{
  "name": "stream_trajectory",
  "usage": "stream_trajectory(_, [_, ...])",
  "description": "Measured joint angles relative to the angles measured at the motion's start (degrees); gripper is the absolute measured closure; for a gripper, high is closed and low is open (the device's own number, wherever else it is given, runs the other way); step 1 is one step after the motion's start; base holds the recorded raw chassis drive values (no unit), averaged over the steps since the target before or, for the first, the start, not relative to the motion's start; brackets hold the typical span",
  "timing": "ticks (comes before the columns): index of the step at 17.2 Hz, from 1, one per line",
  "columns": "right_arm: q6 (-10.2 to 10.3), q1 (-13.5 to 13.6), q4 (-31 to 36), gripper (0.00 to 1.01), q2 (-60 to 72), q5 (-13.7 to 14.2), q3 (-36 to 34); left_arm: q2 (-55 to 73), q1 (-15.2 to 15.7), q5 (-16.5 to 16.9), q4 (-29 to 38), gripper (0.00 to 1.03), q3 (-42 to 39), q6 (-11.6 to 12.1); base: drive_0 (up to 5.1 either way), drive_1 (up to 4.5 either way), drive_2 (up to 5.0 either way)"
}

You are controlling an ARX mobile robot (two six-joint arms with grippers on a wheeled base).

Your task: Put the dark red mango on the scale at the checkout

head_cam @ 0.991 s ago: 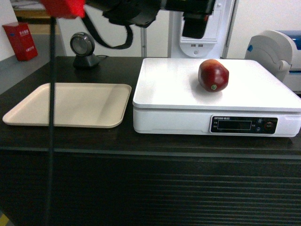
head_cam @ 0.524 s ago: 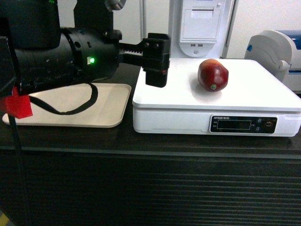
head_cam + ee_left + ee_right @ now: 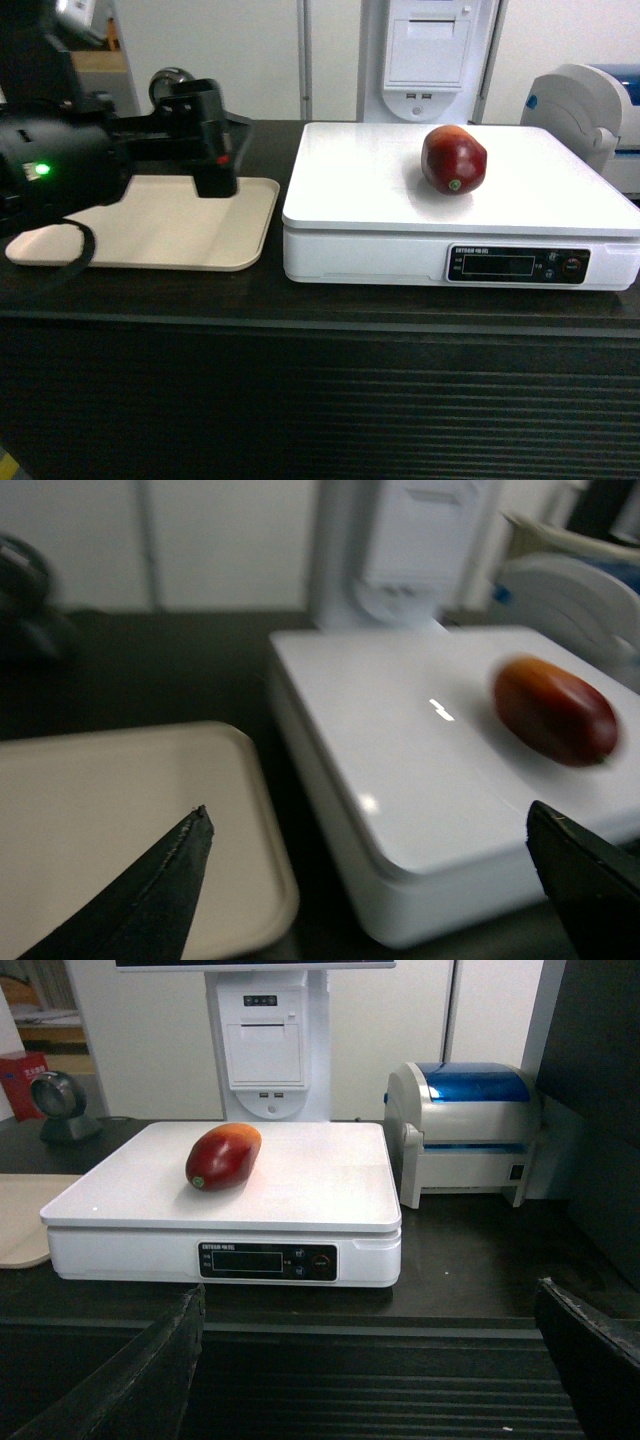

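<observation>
Head view: the dark red mango (image 3: 454, 159) lies on the scale (image 3: 350, 190), toward its back edge, on the checkout (image 3: 300, 400); the left gripper (image 3: 212, 150) hangs over the beige tray (image 3: 150, 245), to the mango's left.

Left wrist view: its fingertips (image 3: 170, 880) stand wide apart, empty; the blurred mango lies ahead and right, long axis slanting across the plate.

Right wrist view: the right gripper (image 3: 385, 1360) gapes open, empty, before the counter's front edge; its arm is unseen.

A white wall (image 3: 140, 1040) is standing behind the counter; a white receipt-printer column (image 3: 265, 1040) is rising against it.
</observation>
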Motion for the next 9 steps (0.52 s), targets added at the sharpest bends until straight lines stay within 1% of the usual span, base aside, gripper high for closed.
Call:
stream_trajectory(1, [0.0, 0.0, 0.0, 0.03, 0.0, 0.0, 0.0, -3.0, 1.4, -9.2, 3.8, 0.19, -4.2, 2.4, 0.0, 0.00, 0.0])
stream_trajectory(2, [0.0, 0.0, 0.0, 0.03, 0.0, 0.0, 0.0, -7.6, 3.2, -13.5, 2.6, 0.28, -8.3, 4.0, 0.0, 0.00, 0.0])
stream_trajectory(3, [0.0, 0.0, 0.0, 0.03, 0.0, 0.0, 0.0, -14.6, 6.8, -14.0, -0.6, 0.38, -13.3, 5.1, 0.0, 0.00, 0.0])
stream_trajectory(4, [0.0, 0.0, 0.0, 0.03, 0.0, 0.0, 0.0, -21.3, 9.9, -13.3, -2.3, 0.49, -17.3, 5.7, 0.0, 0.00, 0.0])
stream_trajectory(5, [0.0, 0.0, 0.0, 0.03, 0.0, 0.0, 0.0, -24.8, 10.6, -13.2, -2.3, 0.56, -19.2, 5.8, 0.0, 0.00, 0.0])
stream_trajectory(8, [0.0, 0.0, 0.0, 0.03, 0.0, 0.0, 0.0, -31.2, 10.6, -10.8, -2.9, 0.83, -24.0, 6.2, 0.0, 0.00, 0.0])
stream_trajectory(9, [0.0, 0.0, 0.0, 0.03, 0.0, 0.0, 0.0, -33.4, 11.0, -10.3, -3.9, 0.96, -26.4, 6.2, 0.0, 0.00, 0.0])
